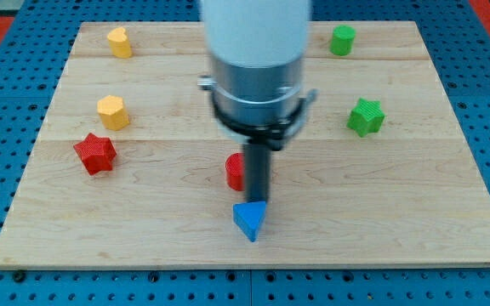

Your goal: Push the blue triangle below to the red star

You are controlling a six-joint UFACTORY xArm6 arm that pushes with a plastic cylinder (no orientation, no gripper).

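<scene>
Resting on the wooden board [449,212] near its near edge, a little right of centre, the blue triangle [250,219] sits with 1 corner pointing toward the near side. My tip [256,201] meets the triangle's far edge, seemingly touching it; it is a plain rod with no jaws to part or close, and it clamps nothing. Just behind the rod, partly hidden by it, is a red cylinder. The red star [95,153] lies well apart to the left, near the board's left edge. A yellow block [112,111] sits just beyond the star, and another yellow block [120,42] is at the far left. On the right, a green star [366,116] sits mid-depth and a green block [342,40] lies farther back.
</scene>
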